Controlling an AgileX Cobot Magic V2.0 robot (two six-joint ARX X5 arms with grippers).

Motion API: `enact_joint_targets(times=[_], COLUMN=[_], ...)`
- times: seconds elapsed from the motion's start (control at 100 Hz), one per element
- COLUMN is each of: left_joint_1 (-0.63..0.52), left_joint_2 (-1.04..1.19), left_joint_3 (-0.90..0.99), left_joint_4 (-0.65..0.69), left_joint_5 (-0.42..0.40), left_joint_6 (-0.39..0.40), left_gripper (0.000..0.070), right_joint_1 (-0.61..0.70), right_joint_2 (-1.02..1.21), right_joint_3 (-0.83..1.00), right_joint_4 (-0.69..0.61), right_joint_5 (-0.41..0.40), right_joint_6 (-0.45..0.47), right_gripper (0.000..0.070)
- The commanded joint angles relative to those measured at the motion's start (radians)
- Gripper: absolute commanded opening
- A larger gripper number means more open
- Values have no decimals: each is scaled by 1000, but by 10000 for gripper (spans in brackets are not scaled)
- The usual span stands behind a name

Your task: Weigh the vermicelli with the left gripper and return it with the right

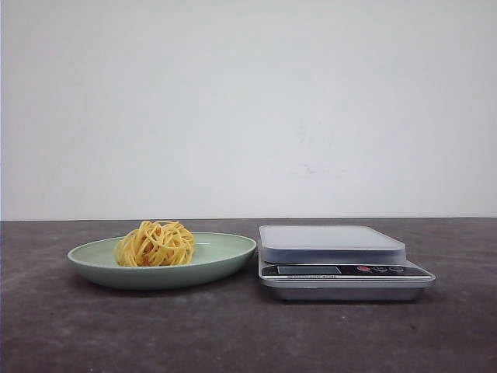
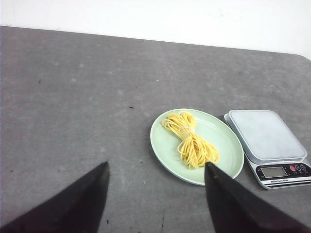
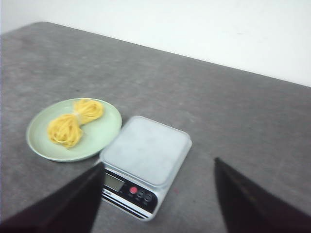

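Observation:
A yellow nest of vermicelli (image 1: 155, 244) (image 2: 191, 140) (image 3: 73, 122) lies on a pale green plate (image 1: 225, 252) (image 2: 163, 145) (image 3: 102, 133) at the left of the table. Beside it on the right stands a silver kitchen scale (image 1: 332, 242) (image 2: 266, 133) (image 3: 146, 150) with a bare platform. Neither arm shows in the front view. My left gripper (image 2: 155, 167) is open, held well above the table short of the plate, with nothing between its fingers. My right gripper (image 3: 158, 165) is open too, high above the scale's near edge, and holds nothing.
The table (image 1: 248, 334) is dark grey with a white wall (image 1: 248, 109) behind it. The scale's display and buttons (image 1: 342, 270) face the front. The table's rounded far corner (image 2: 303, 57) appears in the left wrist view.

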Motion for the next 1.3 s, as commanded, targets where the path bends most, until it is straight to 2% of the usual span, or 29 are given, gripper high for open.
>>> enact_joint_targets(times=[0.0, 0.03, 0.04, 0.08, 0.09, 0.12, 0.38, 1.09, 1.16, 1.21, 1.29], left_joint_1=[-6, -6, -6, -6, -6, -6, -6, -5, 25, 63, 138], left_joint_2=[-1, -1, -1, -1, -1, -1, -1, -2, -13, -15, -30], left_joint_3=[10, 10, 10, 10, 10, 10, 10, 10, 10, 9, -4], left_joint_4=[14, 14, 14, 11, 11, 10, 3, 4, 4, 10, 59], left_joint_5=[0, 0, 0, 0, 0, 0, 0, 0, 1, 0, 0], left_joint_6=[13, 20, 23, 43, 47, 56, 53, 52, 56, 93, 106], left_gripper=[313, 238, 203, 22, 0, 17, 11, 12, 12, 12, 12], right_joint_1=[11, 11, 11, 11, 11, 11, 11, 11, 11, 11, 11], right_joint_2=[6, 6, 6, 6, 6, 6, 6, 6, 6, 6, 6], right_joint_3=[11, 11, 11, 11, 11, 11, 11, 11, 11, 11, 11], right_joint_4=[32, 39, 40, 45, 45, 45, 43, 44, 44, 44, 44], right_joint_5=[0, 3, 3, 3, 3, 2, 2, 3, 3, 3, 3], right_joint_6=[10, 6, 4, 2, 2, 2, 33, 29, 29, 29, 29], right_gripper=[174, 22, 0, 15, 11, 9, 9, 9, 9, 9, 9])
